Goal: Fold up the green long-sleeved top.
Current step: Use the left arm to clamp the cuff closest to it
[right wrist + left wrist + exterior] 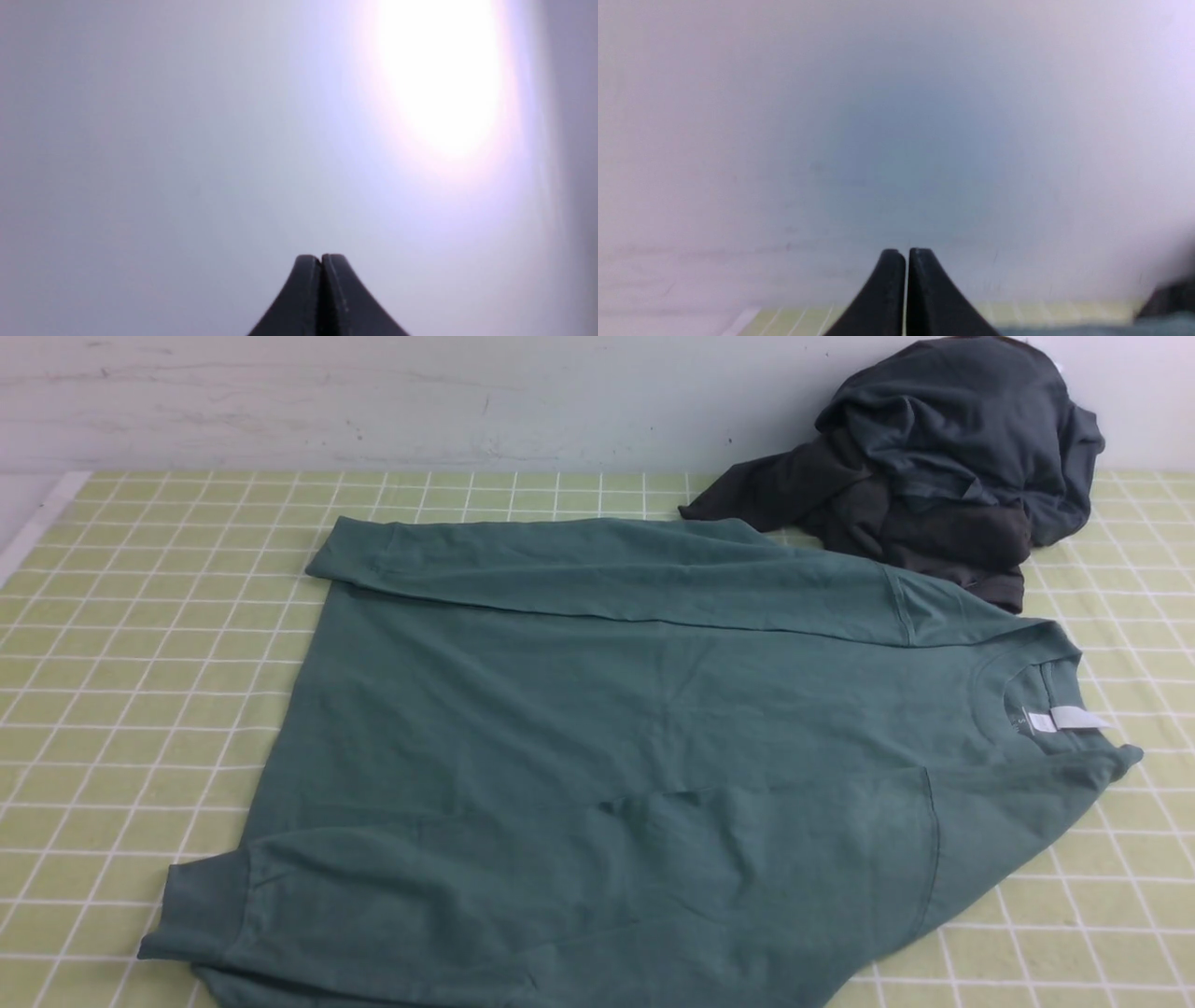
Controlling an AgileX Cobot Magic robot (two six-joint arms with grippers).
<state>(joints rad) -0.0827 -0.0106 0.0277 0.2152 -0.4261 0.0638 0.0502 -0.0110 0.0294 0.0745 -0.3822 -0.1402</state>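
The robot's left claw is pressed together, nothing pinched at its tips, and the right claw is pressed together too, equally bare. Out past them, here's the big teal-green cotton long-sleeved top, spread across the table with its green-and-white grid surface! The round ribbed neck points right, a small white label showing inside. Both sleeves lie across the body: the far one runs left along the far edge, the near one, broad and wrinkled, stretches to a ribbed cuff at the near left. Beyond the collar, far right, sits a rumpled heap of dark charcoal-grey clothes, with the pale wall behind.
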